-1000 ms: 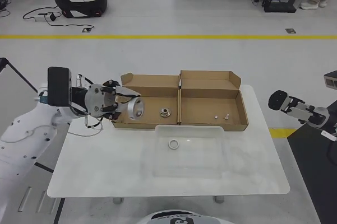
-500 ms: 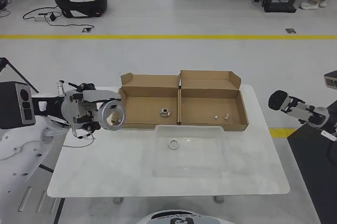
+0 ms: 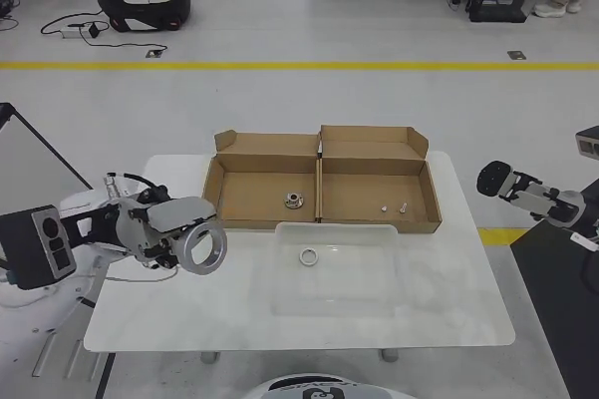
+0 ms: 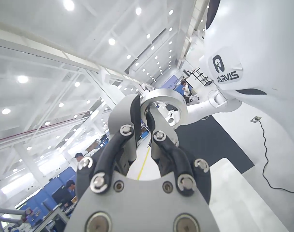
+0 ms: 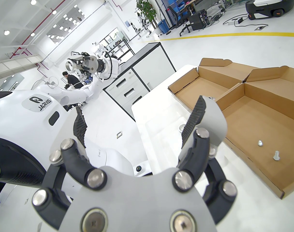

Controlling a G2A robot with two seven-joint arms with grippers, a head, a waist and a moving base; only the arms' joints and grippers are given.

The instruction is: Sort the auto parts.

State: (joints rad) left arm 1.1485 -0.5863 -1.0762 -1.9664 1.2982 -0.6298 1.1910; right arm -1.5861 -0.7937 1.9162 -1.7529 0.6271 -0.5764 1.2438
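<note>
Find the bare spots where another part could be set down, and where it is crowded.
Bare table lies right of the clear tray, bordered by the right box, and along the robot-side edge. The tray holds one small ring. The left box is bare beside its round part. Crowded: the table's left side, where the left gripper holds a metal ring above it.

Bare tabletop lay open on either side of the clear tray and along its near edge. Just beyond the tray stood two cardboard boxes, their raised walls and flaps blocking a low pass, their tops open. The left pincer, clamped on a metal ring, hung over the tabletop beside the tray.
</note>
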